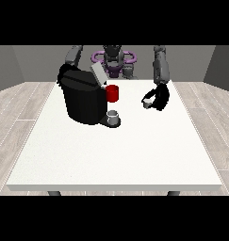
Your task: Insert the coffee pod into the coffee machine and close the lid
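While the black boxy coffee machine [83, 101] stood on the white surface [116, 155] with its grey lid [98, 74] raised, the hand at the view's right [158, 98] clasped the small pale coffee pod [147, 103], well apart from the machine. The other hand was hidden.

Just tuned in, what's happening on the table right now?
The hand at the view's right is curled round a small white coffee pod, holding it above the large white table, off to the side of the black coffee machine. The machine's grey lid stands tilted open. A red pod holder is fixed to the machine and a small grey cup rests on its tray. The pod is not yet in the machine. The other hand is hidden behind the machine.
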{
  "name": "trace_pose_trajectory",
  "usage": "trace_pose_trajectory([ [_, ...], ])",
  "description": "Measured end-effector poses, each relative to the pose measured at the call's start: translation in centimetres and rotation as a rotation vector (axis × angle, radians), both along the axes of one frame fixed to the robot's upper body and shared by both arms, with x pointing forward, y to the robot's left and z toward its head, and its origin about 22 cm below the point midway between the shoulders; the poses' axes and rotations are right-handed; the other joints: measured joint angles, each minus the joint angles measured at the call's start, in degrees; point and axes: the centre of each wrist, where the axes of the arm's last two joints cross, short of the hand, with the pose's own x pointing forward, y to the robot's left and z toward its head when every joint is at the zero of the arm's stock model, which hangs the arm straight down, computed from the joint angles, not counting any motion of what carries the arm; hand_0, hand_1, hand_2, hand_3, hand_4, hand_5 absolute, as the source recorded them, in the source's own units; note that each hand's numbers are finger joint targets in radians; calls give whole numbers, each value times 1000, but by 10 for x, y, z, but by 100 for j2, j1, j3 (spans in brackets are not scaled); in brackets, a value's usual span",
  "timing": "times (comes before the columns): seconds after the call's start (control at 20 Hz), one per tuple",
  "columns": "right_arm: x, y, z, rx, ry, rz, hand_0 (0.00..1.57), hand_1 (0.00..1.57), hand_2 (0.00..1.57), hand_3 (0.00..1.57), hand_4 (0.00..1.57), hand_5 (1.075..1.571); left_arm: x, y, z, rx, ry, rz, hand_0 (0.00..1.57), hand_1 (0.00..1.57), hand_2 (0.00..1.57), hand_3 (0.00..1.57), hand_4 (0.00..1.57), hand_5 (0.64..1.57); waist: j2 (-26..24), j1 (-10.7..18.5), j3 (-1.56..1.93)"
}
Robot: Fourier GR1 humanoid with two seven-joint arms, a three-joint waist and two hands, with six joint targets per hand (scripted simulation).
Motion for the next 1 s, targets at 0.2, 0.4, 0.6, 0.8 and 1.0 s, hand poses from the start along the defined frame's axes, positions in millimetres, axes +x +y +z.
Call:
trace_pose_trajectory([
  [0.2,1,2,-2,14,34,-18,0,0,0,0,459,1571,6,-3,5,3,4,-46,1468,1468,1468,1414,607,1571,-119,58,-10],
  [0.4,2,-1,-12,13,64,-30,0,0,0,0,488,1571,21,-20,25,-17,-18,-129,1388,1388,1408,1353,583,1571,-272,150,-11],
  [0.6,0,-1,-24,13,84,-26,0,0,0,0,407,1571,35,-31,49,-30,-36,-183,1243,1243,1327,1315,535,1571,-426,177,-12],
  [0.8,6,-3,-23,17,79,-23,0,0,0,0,497,1571,47,-38,78,-29,-64,-234,1252,1252,1329,1292,573,1571,-468,189,-11],
  [1.0,4,1,-24,19,82,2,0,0,0,0,496,1571,55,-40,96,-29,-77,-252,1252,1252,1329,1292,573,1571,-542,44,-12],
])
